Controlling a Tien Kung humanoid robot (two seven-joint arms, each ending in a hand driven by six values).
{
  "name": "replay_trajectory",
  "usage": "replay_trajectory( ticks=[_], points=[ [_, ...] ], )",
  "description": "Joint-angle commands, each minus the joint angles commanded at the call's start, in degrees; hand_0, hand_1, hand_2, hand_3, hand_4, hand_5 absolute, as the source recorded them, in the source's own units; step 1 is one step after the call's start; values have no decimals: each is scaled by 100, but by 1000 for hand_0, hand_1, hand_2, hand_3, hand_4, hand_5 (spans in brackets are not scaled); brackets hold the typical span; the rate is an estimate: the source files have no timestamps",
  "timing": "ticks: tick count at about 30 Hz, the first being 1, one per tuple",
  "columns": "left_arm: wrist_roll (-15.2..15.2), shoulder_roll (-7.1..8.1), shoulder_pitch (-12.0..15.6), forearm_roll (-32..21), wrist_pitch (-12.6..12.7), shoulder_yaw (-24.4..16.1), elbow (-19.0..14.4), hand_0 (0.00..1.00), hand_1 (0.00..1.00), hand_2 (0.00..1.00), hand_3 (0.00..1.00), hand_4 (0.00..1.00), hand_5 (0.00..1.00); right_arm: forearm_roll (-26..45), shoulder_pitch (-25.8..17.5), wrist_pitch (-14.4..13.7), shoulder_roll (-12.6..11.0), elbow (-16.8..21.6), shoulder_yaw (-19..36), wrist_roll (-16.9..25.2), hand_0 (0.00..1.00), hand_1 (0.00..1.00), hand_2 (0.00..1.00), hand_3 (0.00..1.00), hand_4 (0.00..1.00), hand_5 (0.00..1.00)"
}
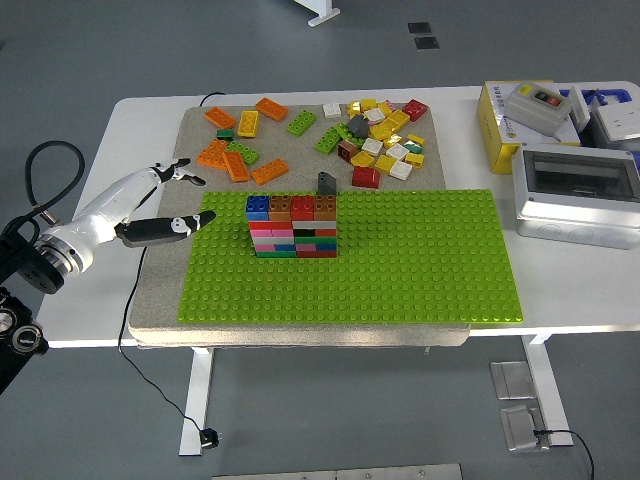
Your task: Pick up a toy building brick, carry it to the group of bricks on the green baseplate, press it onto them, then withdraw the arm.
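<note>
I see my left hand [150, 205] at the left of the frame, fingers [180, 176] spread and holding nothing, just off the left edge of the green baseplate [400, 270]. The stack of bricks [292, 227] stands on the baseplate's upper left. Loose bricks [375, 135] lie on the worktop [140, 115] at upper centre.

The left hand [135, 205] is wearing a white shell with black fingertips and a dark thumb; behind it, black arm [25, 290] joints and a looping black cable [45, 165] are showing.
</note>
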Motion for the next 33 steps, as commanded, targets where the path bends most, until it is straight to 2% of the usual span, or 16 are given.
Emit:
replay_trajectory(
  ticks=[6,12,17,27,33],
  points=[
    [-91,-333,381,-84,94,-474,100,953,940,962,779,784,633,-74,6,4,-2,0,54,-30,789,750,792,792,569,994],
    [-117,-515,544,-142,131,-637,186,950,939,961,780,784,633,-177,14,-35,18,0,80,-76,789,749,792,791,568,994],
    [-114,-583,595,-144,135,-692,220,950,939,961,780,784,633,-195,5,-68,44,0,57,-114,789,749,792,791,568,994],
    [-114,-559,665,-161,134,-775,270,948,940,964,776,752,611,-232,-13,-101,101,0,1,-170,786,747,785,785,555,996],
    [-190,-594,703,-200,171,-805,494,947,942,964,776,750,609,-264,-26,-88,130,0,14,-221,786,747,783,783,556,996]
  ],
)
